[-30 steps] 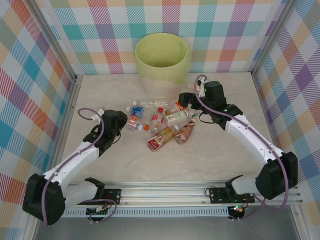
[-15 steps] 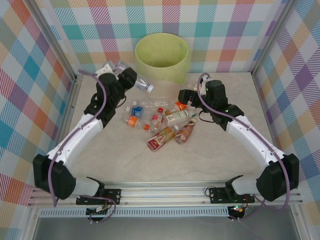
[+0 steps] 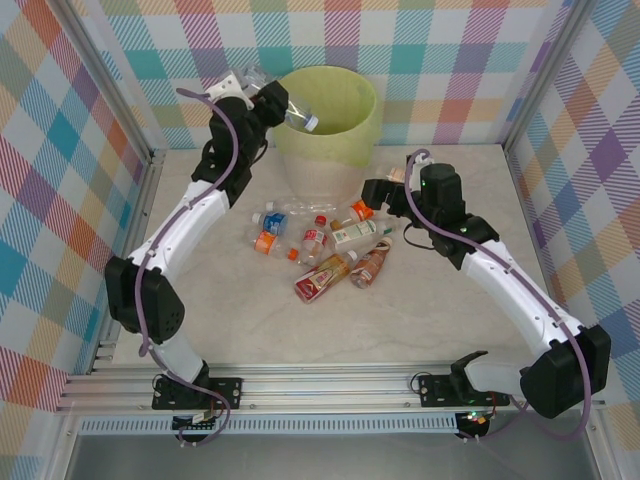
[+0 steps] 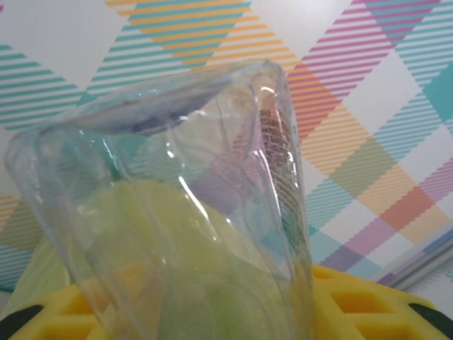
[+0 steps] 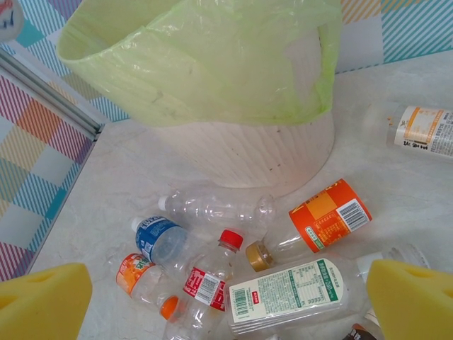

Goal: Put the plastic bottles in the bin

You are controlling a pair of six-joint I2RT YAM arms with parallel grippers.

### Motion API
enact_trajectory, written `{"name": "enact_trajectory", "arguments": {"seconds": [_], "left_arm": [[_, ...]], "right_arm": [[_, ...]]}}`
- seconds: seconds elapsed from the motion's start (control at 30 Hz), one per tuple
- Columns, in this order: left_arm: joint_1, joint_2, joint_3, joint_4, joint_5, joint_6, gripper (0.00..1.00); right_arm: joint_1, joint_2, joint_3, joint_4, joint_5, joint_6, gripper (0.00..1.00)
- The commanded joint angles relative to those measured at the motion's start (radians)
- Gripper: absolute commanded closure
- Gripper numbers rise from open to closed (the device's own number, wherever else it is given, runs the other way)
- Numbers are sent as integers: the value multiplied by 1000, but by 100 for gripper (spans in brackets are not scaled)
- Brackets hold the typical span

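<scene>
L gripper [image 3: 272,103] is pinched on a clear bottle [image 3: 296,114], held high & tipped w/ its white cap [image 3: 312,122] out over the left rim of the bin [image 3: 322,168], evidently so that a release drops it into the bag [image 3: 325,95]. In the L wrist view the bottle is seen clamped between yellow pads [image 4: 361,312]. R gripper [image 5: 226,301] is spread wide, hung above the pile [image 3: 320,245] of bottles lying on the table [image 3: 250,330] just before the bin, prob. readied for the next pick.
</scene>
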Motion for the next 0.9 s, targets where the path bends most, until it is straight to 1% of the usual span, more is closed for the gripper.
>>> {"name": "enact_trajectory", "arguments": {"seconds": [0.0, 0.1, 0.2, 0.4, 0.67, 0.87], "left_arm": [[9, 70, 56, 73, -76, 24, 52], [9, 115, 91, 68, -122, 30, 52], [10, 155, 135, 38, -141, 39, 51], [11, 250, 263, -96, -107, 50, 49], [11, 315, 396, -287, -132, 54, 29], [11, 325, 441, -348, -128, 55, 16]], "right_arm": [[-3, -15, -15, 33, -2, 19, 0], [-3, -18, -15, 31, -3, 22, 0], [-3, -26, -17, 29, 2, 20, 0], [-3, -33, -21, 21, 9, 13, 0], [-2, -37, -28, 18, 15, 6, 0], [-3, -37, -29, 15, 16, 1, 0]]}}
